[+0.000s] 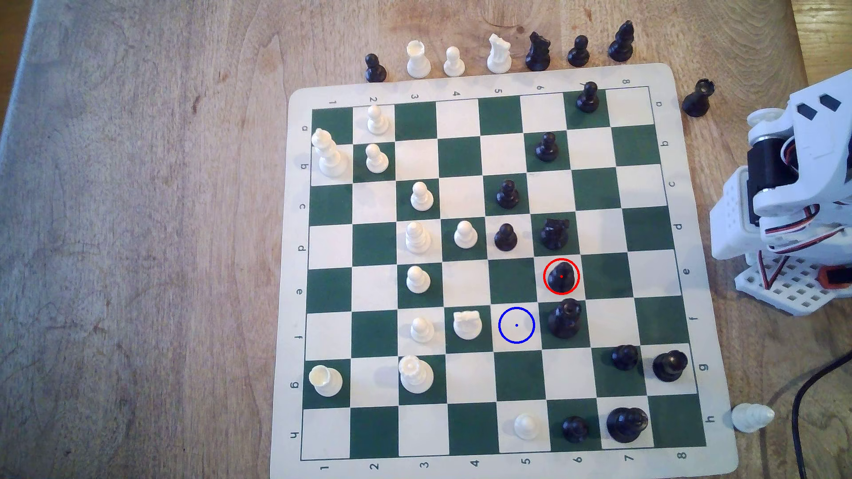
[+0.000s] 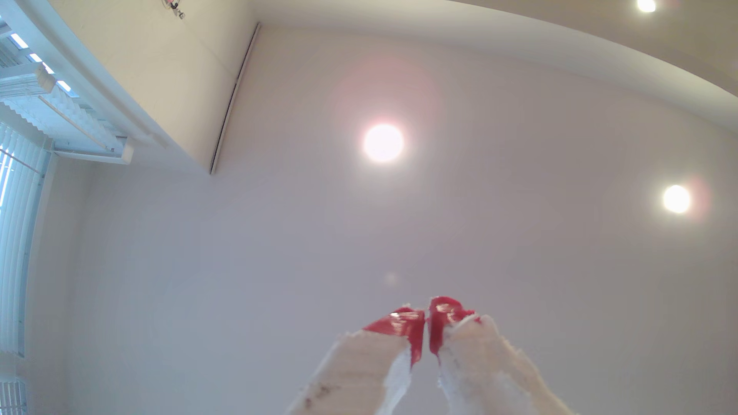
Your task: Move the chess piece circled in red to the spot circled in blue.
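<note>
Chess piece point(image 1: 561, 275): glossy black bishop, pointed head, wide round base; upright on a cream square inside a red ring, row e, column 6.
Neighbours: black knight point(image 1: 554, 233) on the green square just behind; taller black crowned piece point(image 1: 565, 318) on the green square just in front.
Spot point(image 1: 516, 325): bare cream square, thin blue ring with blue centre dot, row f, column 5; diagonally adjacent to the bishop's square, towards the exterior view's left.
Board point(image 1: 691, 258): green-and-cream mat on a wooden table point(image 1: 138, 230).
Arm point(image 1: 793, 193): white, folded at the exterior view's right edge, off the board.
Gripper point(image 2: 426, 319): red-tipped fingers point(image 2: 403, 325) pressed together, holding nothing, pointed at a ceiling point(image 2: 279, 239).
</note>
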Robot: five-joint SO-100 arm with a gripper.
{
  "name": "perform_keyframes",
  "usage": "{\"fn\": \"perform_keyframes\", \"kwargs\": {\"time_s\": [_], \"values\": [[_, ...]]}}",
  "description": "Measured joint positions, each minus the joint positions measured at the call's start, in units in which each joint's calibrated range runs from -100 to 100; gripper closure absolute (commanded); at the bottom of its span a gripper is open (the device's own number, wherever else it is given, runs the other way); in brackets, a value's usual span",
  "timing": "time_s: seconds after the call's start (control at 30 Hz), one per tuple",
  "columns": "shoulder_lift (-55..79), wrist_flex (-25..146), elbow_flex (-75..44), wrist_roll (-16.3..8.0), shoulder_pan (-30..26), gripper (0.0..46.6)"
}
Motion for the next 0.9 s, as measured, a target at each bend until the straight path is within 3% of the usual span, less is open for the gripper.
{"fn": "perform_keyframes", "kwargs": {"time_s": [0.17,0.33,0.53,0.57,0.7,0.9], "values": [[0.0,1.5,0.0,0.0,2.3,46.4],[0.0,19.1,0.0,0.0,4.4,46.4],[0.0,58.8,-6.1,0.0,6.2,46.3],[0.0,63.5,-7.0,0.0,6.3,42.4],[-0.1,82.9,-10.8,-0.1,6.6,36.4],[-0.1,110.0,-16.7,-0.2,4.9,39.8]]}}
